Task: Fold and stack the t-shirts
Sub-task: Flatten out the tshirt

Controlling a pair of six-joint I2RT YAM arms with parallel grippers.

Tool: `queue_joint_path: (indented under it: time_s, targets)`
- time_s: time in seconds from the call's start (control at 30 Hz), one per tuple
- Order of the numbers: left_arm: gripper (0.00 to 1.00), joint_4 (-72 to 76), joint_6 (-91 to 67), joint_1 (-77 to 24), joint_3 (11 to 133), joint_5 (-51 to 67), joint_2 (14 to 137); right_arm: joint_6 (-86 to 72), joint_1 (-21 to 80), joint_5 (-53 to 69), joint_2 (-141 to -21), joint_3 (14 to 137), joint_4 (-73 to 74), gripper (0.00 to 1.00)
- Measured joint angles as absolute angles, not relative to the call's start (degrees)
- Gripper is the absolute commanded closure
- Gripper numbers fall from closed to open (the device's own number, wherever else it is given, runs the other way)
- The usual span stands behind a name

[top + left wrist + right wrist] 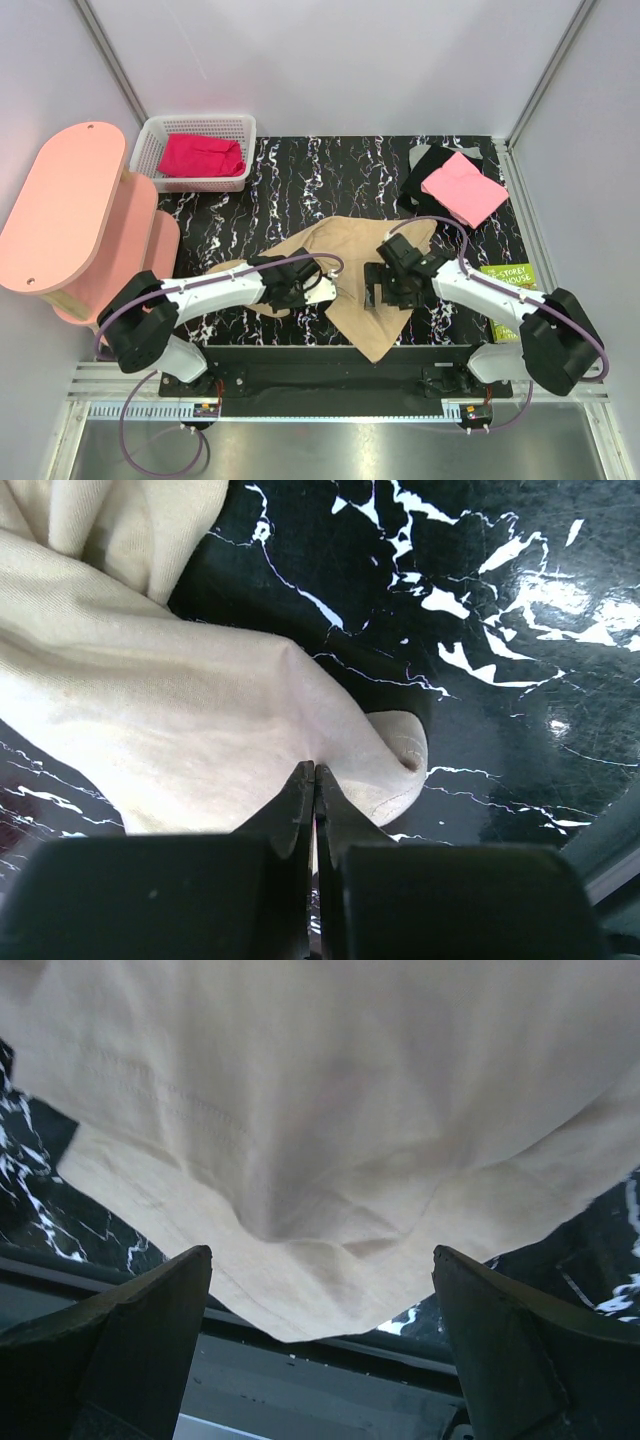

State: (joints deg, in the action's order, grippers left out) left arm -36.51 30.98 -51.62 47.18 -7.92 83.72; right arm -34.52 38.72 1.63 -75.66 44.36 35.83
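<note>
The tan-beige t-shirt [345, 250] lies crumpled in the middle of the table, and one corner reaches past the near edge. My left gripper [318, 290] is shut and pinches a fold of it [180, 720] near a hemmed corner. My right gripper [385, 290] is wide open over the shirt's right part, with a hemmed corner [330, 1110] lying between its fingers [170, 1310]. The pink t-shirt [465, 188] lies folded on the black t-shirt [428, 165] at the back right. The magenta-red t-shirt [200, 155] sits in a white basket [150, 140].
A pink two-level stand [70, 205] fills the left side. A green paperback book [510, 285] lies at the right edge under my right arm. The black marble tabletop [330, 180] shows between the basket and the folded pile.
</note>
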Motion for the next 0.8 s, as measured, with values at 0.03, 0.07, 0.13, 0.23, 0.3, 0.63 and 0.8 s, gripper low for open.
queue_joint_path:
  time_s: [0.03,0.07,0.13,0.23,0.3,0.63,0.8]
  targets:
    - [1.0,-36.51,30.98,-51.57,47.18,-7.97,83.66,-34.87,39.92,1.61,-75.96,43.94,35.83,0.0]
    - [1.0,-36.56,31.0,-51.44,47.2,-7.99,83.59,-35.24,41.23,1.61,-76.34,43.64,35.86,0.0]
    - [1.0,-36.62,31.05,-50.96,47.22,-8.03,83.22,-35.99,43.77,1.39,-77.45,43.44,35.86,0.0]
    - [1.0,-37.08,31.48,-49.15,47.31,-8.19,82.06,-36.67,47.13,0.01,-79.9,43.51,35.86,0.0]
    - [1.0,-37.71,31.9,-47.51,47.64,-8.32,81.19,-36.84,48.6,-1.39,-81.95,43.77,36.23,0.01]
    - [0.42,-41.52,30.96,-44.6,50.13,-6.33,77.43,-36.01,49.12,-8.73,-84.18,50.35,39.38,0.0]
    - [0.41,-43.83,28.05,-48.56,50.13,-3.27,75.72,-35.68,49.12,-10.04,-84.77,51.24,39.97,0.0]
